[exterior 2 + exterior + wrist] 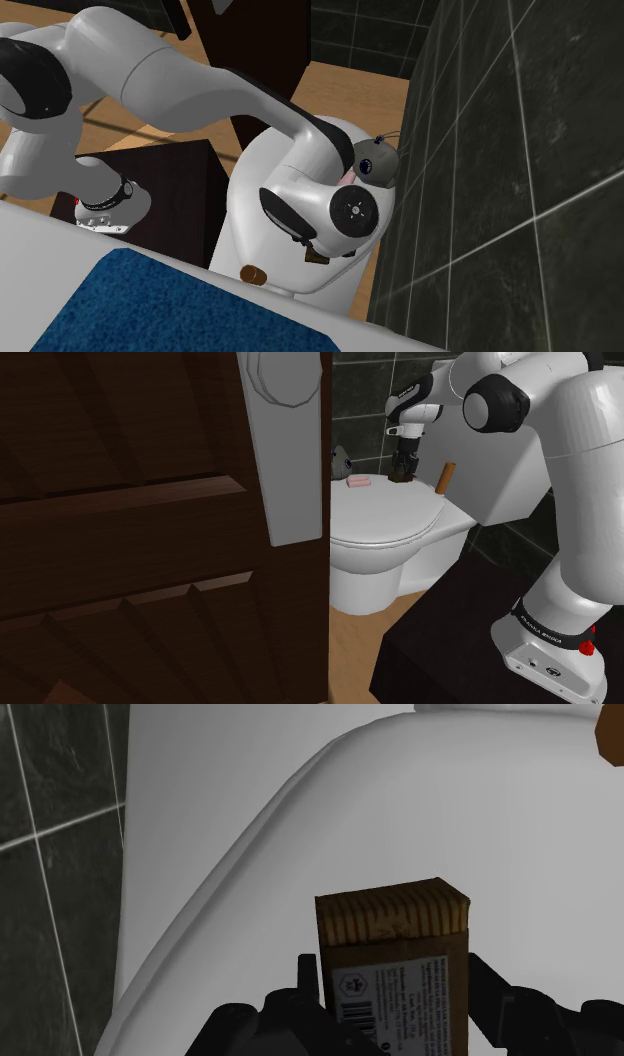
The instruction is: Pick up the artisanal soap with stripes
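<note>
On my wrist view the gripper (pixel 392 976) was clamped on the striped soap (pixel 395 944), a brown, box-shaped bar with pale stripes on its far end and a printed label with a barcode on the side facing the camera. The black fingers (pixel 490 994) pressed against its two long sides. Beneath it lay the white top of the toilet (pixel 385 532). I could not tell whether the bar touched that surface or hung just above it.

In the shoulder view the hand pointed straight down at the back of the toilet, over the closed lid, near its far edge. The arm (pixel 560 442) reached across from the stand (pixel 440 642). A pink bar (pixel 359 481) lay flat on the same white top, to that view's left of the gripper. A brown stick (pixel 446 476) stood a little tilted to the gripper's right. Both were apart from the fingers. A grey round thing (pixel 340 456) sat beyond the pink bar, partly hidden by the edge of a dark wooden door (pixel 130 522). Dark tiles (pixel 500 150) covered the wall behind the toilet.
</note>
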You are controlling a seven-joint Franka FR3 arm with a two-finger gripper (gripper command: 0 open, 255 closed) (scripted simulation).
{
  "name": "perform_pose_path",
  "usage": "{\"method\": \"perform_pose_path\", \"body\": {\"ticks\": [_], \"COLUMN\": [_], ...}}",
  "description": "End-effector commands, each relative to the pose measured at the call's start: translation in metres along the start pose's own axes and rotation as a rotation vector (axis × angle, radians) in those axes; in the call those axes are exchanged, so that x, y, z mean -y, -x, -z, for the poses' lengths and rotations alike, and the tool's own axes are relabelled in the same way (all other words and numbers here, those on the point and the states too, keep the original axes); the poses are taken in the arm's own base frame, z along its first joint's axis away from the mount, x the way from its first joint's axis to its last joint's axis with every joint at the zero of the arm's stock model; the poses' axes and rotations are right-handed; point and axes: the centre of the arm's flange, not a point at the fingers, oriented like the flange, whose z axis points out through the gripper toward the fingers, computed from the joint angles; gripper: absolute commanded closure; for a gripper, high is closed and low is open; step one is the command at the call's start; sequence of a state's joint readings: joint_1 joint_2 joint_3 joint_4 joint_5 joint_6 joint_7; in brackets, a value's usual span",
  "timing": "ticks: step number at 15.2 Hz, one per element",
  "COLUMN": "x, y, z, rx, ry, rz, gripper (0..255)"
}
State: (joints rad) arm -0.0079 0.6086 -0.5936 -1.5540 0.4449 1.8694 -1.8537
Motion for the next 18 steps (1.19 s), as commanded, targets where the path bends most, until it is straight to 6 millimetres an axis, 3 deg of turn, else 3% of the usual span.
{"method": "perform_pose_path", "body": {"ticks": [1,5,18], "x": [0.0,0.0,0.011], "y": [0.0,0.0,-0.008], "z": [-0.002,-0.001,0.066], "rx": [0.0,0.0,0.0], "ry": [-0.003,-0.003,-0.003], "rz": [-0.001,-0.001,-0.001], "gripper": [255,255,255]}}
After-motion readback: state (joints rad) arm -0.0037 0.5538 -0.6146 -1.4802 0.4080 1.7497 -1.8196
